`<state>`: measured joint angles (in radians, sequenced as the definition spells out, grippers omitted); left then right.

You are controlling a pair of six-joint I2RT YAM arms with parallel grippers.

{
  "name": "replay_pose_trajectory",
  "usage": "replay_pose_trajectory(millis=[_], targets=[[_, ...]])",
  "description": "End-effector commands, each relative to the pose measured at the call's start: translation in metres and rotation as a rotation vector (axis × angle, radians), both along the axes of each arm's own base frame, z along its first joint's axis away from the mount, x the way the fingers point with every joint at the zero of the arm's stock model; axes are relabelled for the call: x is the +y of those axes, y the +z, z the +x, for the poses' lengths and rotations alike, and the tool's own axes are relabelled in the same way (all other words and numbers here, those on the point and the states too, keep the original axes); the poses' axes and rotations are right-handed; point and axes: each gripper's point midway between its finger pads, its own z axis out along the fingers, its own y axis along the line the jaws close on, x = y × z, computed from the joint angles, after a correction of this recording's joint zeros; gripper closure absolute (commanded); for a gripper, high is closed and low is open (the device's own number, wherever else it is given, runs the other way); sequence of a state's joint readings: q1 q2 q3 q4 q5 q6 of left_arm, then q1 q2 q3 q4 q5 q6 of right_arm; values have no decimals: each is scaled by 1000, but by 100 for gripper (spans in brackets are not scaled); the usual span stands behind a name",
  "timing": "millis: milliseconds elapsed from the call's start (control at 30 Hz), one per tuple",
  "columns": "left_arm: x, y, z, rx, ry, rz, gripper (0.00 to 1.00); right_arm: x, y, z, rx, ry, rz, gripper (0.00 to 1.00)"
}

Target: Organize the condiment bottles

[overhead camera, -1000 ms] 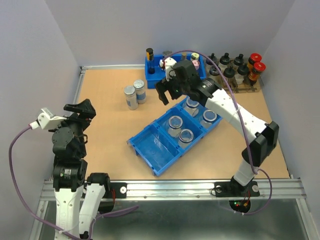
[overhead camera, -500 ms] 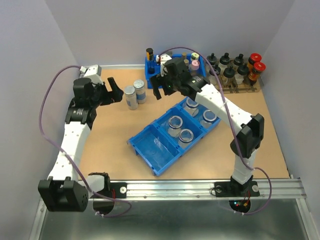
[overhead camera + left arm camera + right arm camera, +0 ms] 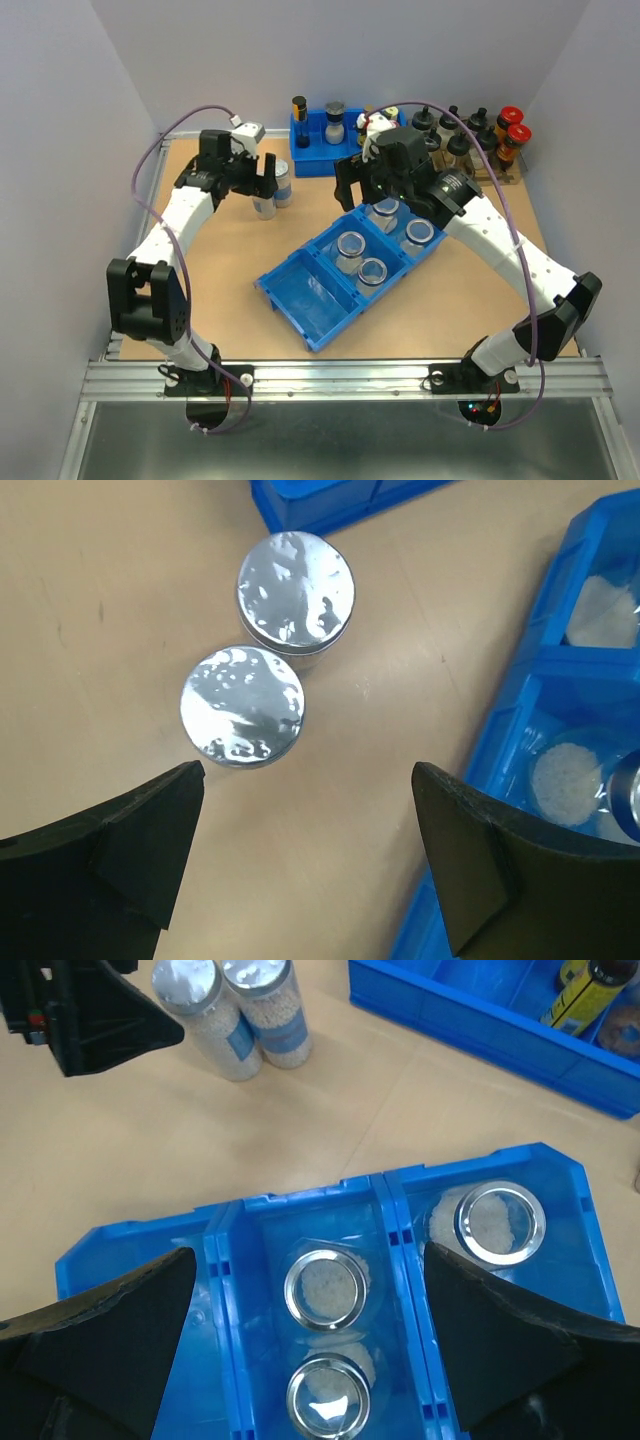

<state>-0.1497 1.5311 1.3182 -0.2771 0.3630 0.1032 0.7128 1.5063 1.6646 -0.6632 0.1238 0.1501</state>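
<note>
Tan tabletop (image 3: 220, 270) is filling the scene you are working in. On the left, your left gripper (image 3: 262, 172) is hovering with its jaws spread wide and gripping nothing, right above the two silver-capped jars (image 3: 270, 192). They are standing upright on the wood, touching each other. Through the left wrist camera, the nearer jar (image 3: 242, 706) is sitting just ahead of the open fingers (image 3: 150, 820), a little left of centre, with the farther jar (image 3: 295, 590) beyond it. Moving right, the blue tray (image 3: 300, 295) is lying at a slant, and four uncapped jars (image 3: 350, 245) are sitting in it, two in the middle compartment and two in the right one. Your right gripper (image 3: 350, 183) is hanging equally wide over the tray's far end, with the middle pair (image 3: 325, 1290) directly beneath its fingers.
</note>
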Motion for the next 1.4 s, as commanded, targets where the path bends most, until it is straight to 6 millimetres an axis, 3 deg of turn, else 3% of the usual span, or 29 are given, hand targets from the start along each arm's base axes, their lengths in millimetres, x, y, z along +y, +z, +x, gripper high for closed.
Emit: replay_pose_trajectory(millis=[0, 133, 333, 567, 900, 1100, 1300, 1367], targets=[[6, 3, 15, -40, 51, 134, 4, -11, -8, -4, 15, -34, -19, 0], [21, 4, 29, -62, 159, 206, 4, -19, -12, -9, 20, -41, -39, 0], [16, 23, 36, -135, 175, 222, 4, -23, -25, -11, 38, -42, -78, 0], [6, -9, 43, -51, 106, 250, 4, -23, -29, -8, 38, -38, -97, 0], [-5, -23, 60, 3, 77, 242, 9, -29, -33, -7, 33, -50, -127, 0], [-4, -39, 51, 62, 70, 255, 18, -34, -38, -8, 42, -57, -135, 0], [5, -53, 31, 100, 89, 279, 18, -34, -44, -8, 57, -54, -136, 0], [5, -61, 26, 117, 85, 277, 27, -33, -45, -7, 60, -55, -137, 0]])
